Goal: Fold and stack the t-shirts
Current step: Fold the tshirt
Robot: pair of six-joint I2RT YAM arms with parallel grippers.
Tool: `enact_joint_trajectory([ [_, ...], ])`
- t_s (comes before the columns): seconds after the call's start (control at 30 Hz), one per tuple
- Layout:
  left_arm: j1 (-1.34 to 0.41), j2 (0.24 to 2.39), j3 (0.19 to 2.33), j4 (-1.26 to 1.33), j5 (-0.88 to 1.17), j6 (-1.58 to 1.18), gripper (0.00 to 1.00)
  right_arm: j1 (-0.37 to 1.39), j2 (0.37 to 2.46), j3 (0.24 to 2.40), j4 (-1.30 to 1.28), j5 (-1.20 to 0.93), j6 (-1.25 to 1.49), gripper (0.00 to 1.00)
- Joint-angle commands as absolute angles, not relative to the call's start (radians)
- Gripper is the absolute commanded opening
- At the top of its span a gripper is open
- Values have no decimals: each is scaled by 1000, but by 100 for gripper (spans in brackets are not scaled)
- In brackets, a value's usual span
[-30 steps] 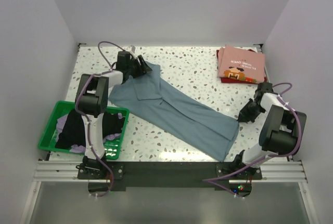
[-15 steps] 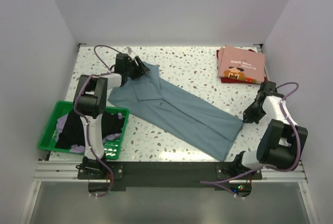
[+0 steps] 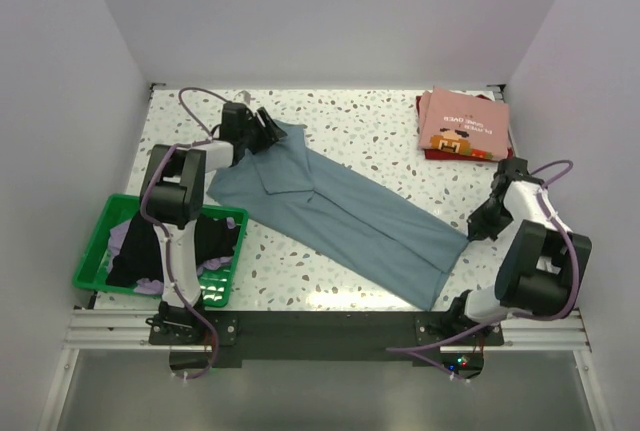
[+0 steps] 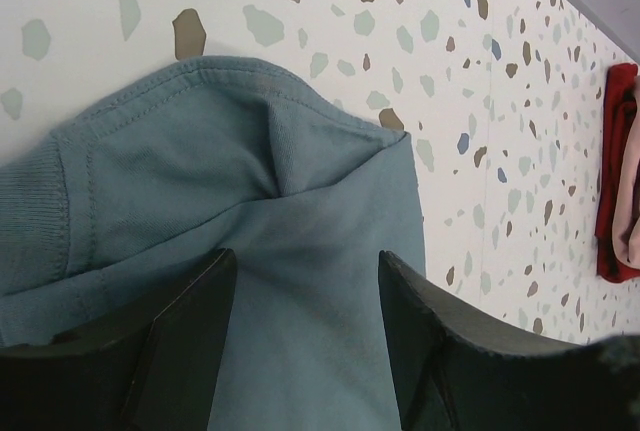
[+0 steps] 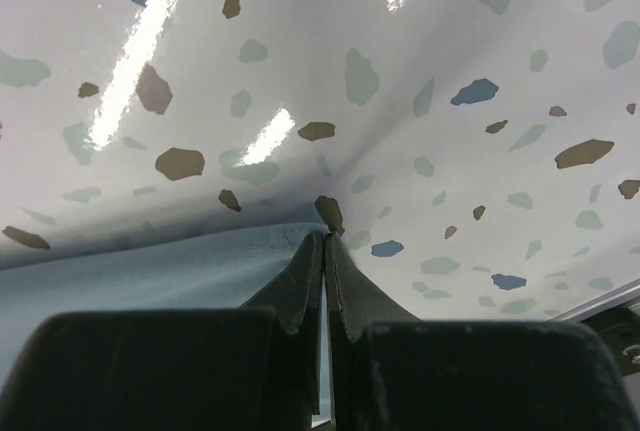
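A grey-blue t-shirt (image 3: 345, 216) lies spread diagonally across the table. My left gripper (image 3: 268, 129) is at its far left shoulder. In the left wrist view it (image 4: 305, 261) is open, its fingers straddling a raised fold of the blue cloth (image 4: 260, 211). My right gripper (image 3: 478, 229) is at the shirt's right hem corner. The right wrist view shows it (image 5: 325, 236) shut, pinching the cloth's edge (image 5: 170, 271). A folded pink t-shirt (image 3: 462, 121) lies on a dark red one (image 3: 432, 154) at the far right.
A green mesh basket (image 3: 96, 233) at the near left holds a black shirt (image 3: 140, 249) and a lavender one (image 3: 215, 264). White walls close in the table on three sides. The red and pink stack (image 4: 618, 181) shows at the right edge of the left wrist view.
My right gripper moved right along the hem and closed on the shirt's corner, drawing it slightly outward. The left gripper shifted a little over the shoulder and stayed open.
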State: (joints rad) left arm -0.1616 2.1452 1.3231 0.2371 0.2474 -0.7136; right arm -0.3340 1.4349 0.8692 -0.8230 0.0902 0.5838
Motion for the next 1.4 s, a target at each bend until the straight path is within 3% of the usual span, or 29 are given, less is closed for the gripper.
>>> enact_joint_trajectory([
  [0.0, -137, 2132, 1310, 146, 213, -673, 65, -337, 1495, 946, -815, 193, 586, 0],
  [0.5, -141, 1953, 1272, 94, 365, -643, 72, -367, 1755, 1204, -813, 368, 555, 0],
  [1.03, -141, 1936, 1293, -153, 322, -407, 72, -445, 1761, 1307, -847, 483, 489, 0],
  [1.1, -141, 1937, 1304, -173, 308, -390, 72, -445, 1752, 1319, -860, 480, 483, 11],
  [1.17, -141, 1933, 1305, -186, 302, -385, 73, -445, 1701, 1309, -865, 473, 480, 33],
  [1.2, -141, 1928, 1302, -186, 304, -384, 73, -445, 1678, 1301, -870, 465, 470, 38],
  [1.27, -141, 1922, 1298, -190, 304, -380, 73, -445, 1625, 1286, -879, 456, 454, 48],
  [1.37, -141, 1916, 1295, -199, 308, -380, 73, -431, 1539, 1269, -908, 416, 446, 54],
])
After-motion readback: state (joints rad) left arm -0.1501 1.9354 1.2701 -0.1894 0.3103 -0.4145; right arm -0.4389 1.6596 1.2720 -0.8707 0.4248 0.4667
